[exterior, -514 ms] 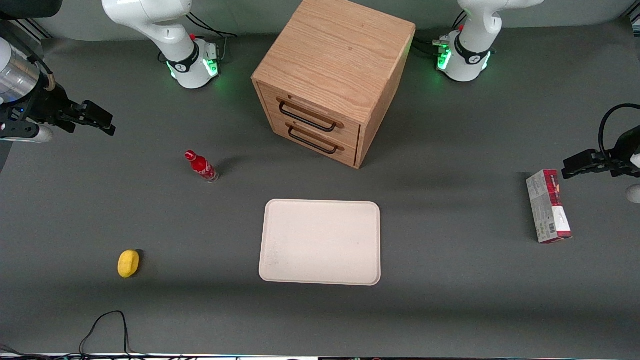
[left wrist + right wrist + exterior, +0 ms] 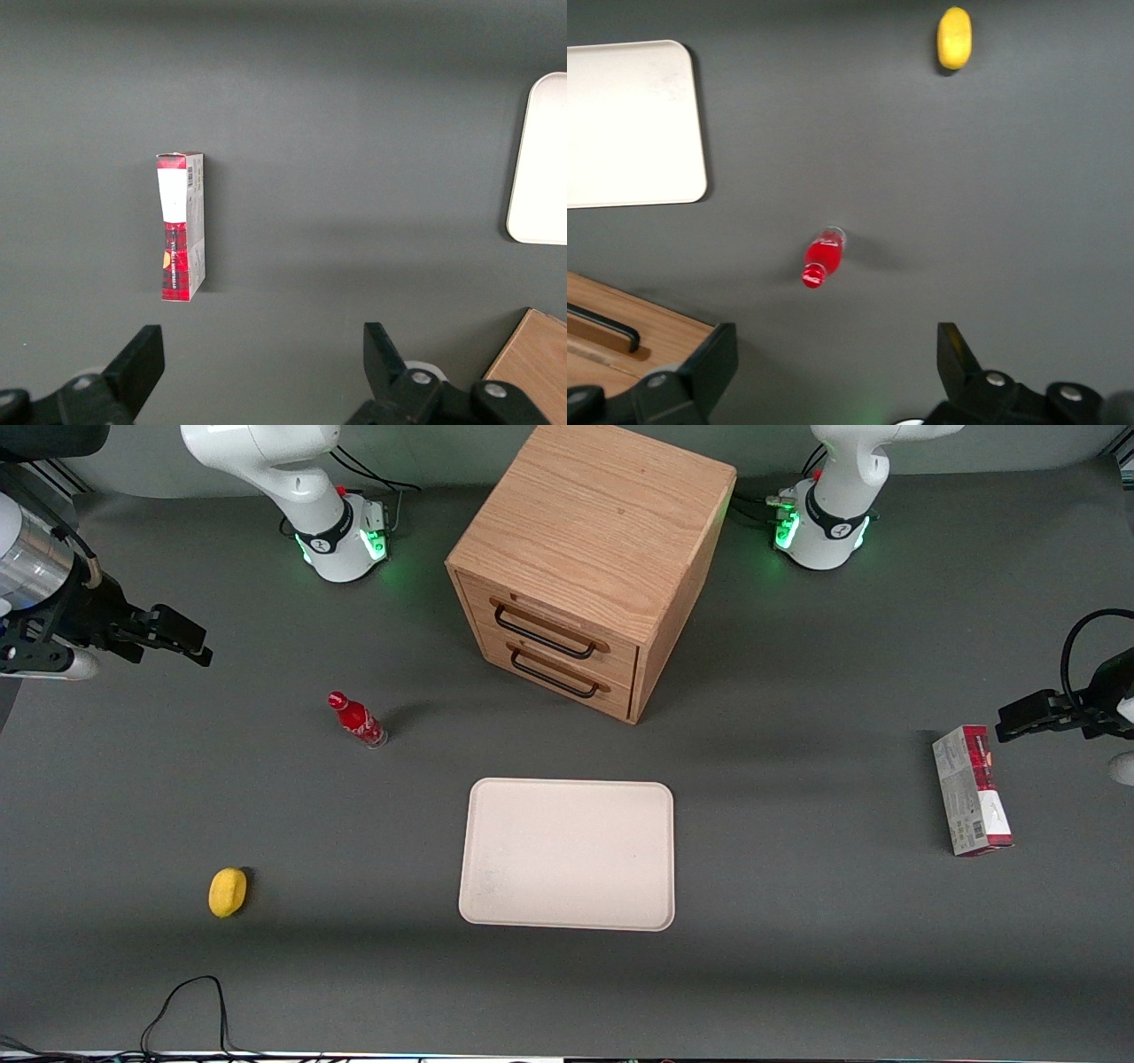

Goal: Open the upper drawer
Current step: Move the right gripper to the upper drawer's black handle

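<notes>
My claw hangs above the table at my own end of it, spread wide and holding nothing; the wrist view shows both fingers well apart with bare mat between them.

The upper drawer is shut, flush in the cabinet, which stands well away from my claw toward the middle of the table. Its handle is a black wire bar lying level across the drawer front, just above the lower drawer's matching one. The cabinet is turned, so its front faces partly toward my end and partly toward the front camera.

What counts, I judge, is that the handle lies sideways from my claw and low, with its long axis along the turned front. I must travel across, drop to the top bar rather than the one beneath, and set my fingers across it.

A red bottle stands between, nearer the camera than my line of travel.
</notes>
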